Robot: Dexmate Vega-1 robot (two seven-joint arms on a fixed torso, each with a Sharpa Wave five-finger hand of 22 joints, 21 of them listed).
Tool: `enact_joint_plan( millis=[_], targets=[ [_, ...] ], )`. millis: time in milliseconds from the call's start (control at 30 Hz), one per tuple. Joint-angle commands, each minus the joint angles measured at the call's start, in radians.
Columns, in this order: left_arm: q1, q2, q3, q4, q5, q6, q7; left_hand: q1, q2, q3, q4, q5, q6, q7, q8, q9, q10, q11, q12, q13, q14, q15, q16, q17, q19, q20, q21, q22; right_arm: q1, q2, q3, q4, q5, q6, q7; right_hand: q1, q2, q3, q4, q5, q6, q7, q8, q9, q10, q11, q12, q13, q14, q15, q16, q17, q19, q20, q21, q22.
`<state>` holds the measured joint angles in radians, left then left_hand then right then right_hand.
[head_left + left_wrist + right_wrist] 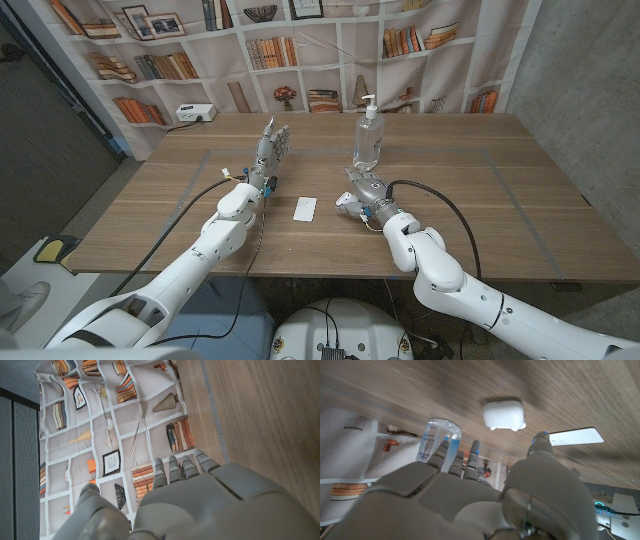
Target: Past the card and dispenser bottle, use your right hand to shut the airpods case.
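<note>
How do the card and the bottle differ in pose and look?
The card lies flat on the table; the bottle stands upright. The card is white and opaque; the bottle is clear, with a pump on top. The card lies between the two hands, while the bottle stands just beyond the right hand. Neither is held.

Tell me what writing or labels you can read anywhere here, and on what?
Nothing can be read for certain.
Dispenser bottle: a label with blue print, too blurred to read.
Card: white face, no print to be seen.
Airpods case: plain white, no marking.
Book spines on the backdrop: too small to read.
</note>
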<state>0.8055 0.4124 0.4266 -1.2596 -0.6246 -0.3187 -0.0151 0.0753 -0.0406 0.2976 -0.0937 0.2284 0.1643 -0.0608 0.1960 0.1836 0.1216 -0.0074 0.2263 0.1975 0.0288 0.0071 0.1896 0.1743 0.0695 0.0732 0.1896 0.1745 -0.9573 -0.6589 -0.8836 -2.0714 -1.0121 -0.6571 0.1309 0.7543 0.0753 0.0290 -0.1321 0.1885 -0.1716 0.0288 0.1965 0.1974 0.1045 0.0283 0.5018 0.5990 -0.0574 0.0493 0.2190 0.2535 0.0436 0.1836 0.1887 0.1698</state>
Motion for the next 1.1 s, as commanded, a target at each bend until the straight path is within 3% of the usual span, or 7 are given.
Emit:
enact_joint_plan(
  millis=[33, 333, 433, 1100],
  targets=[
    [0.000, 0.000, 0.002, -0.002, 0.000, 0.004, -0.003, 0.002, 0.007, -0.002, 0.002, 0.006, 0.010, -0.001, -0.002, 0.003, 0.006, 0.004, -0.001, 0.004, 0.007, 0.003, -0.003, 0.005, 0.002, -0.003, 0.004, 0.002, -0.007, 0.012, -0.001, 0.016, -0.018, -0.012, 0.006, -0.002, 0.002, 0.001, 0.002, -0.001, -0.190, -0.008, 0.000, 0.005, 0.002, -0.003, 0.011, 0.009, 0.002, -0.005, 0.003, 0.003, 0.000, -0.006, 0.002, 0.002],
    [0.004, 0.005, -0.003, -0.008, -0.001, -0.001, -0.001, 0.002, 0.008, -0.003, 0.002, 0.006, 0.010, 0.000, -0.002, 0.003, 0.007, 0.002, -0.001, 0.004, 0.006, 0.003, -0.003, 0.005, 0.002, -0.003, 0.004, 0.002, -0.014, 0.018, 0.002, 0.026, -0.013, -0.017, -0.005, -0.002, 0.002, 0.001, 0.002, -0.001, -0.188, -0.013, 0.001, 0.004, 0.019, -0.011, 0.034, 0.024, 0.010, -0.012, 0.005, 0.006, 0.008, -0.005, 0.004, 0.002],
    [0.006, 0.007, -0.004, -0.012, -0.001, 0.001, 0.000, 0.002, 0.008, -0.003, 0.002, 0.006, 0.010, 0.000, -0.002, 0.003, 0.007, 0.002, -0.001, 0.004, 0.006, 0.003, -0.003, 0.005, 0.002, -0.003, 0.004, 0.002, -0.013, 0.021, 0.000, 0.034, -0.012, -0.017, -0.010, -0.001, 0.001, 0.002, 0.001, -0.001, -0.181, -0.020, 0.003, 0.004, 0.045, -0.031, 0.054, 0.033, 0.019, -0.021, 0.007, 0.008, 0.014, -0.009, 0.006, 0.002],
    [0.010, 0.003, -0.003, -0.012, -0.003, -0.001, 0.001, 0.003, 0.009, -0.005, 0.001, 0.007, 0.010, -0.001, -0.002, 0.003, 0.007, 0.002, -0.001, 0.004, 0.006, 0.004, -0.003, 0.005, 0.001, -0.003, 0.004, 0.002, -0.003, 0.020, -0.014, 0.048, -0.015, -0.033, 0.011, 0.024, 0.017, 0.018, -0.007, -0.001, -0.177, -0.021, 0.002, 0.003, 0.014, -0.028, 0.078, 0.064, 0.014, -0.024, 0.001, 0.012, 0.015, -0.016, 0.003, 0.002]
  ],
)
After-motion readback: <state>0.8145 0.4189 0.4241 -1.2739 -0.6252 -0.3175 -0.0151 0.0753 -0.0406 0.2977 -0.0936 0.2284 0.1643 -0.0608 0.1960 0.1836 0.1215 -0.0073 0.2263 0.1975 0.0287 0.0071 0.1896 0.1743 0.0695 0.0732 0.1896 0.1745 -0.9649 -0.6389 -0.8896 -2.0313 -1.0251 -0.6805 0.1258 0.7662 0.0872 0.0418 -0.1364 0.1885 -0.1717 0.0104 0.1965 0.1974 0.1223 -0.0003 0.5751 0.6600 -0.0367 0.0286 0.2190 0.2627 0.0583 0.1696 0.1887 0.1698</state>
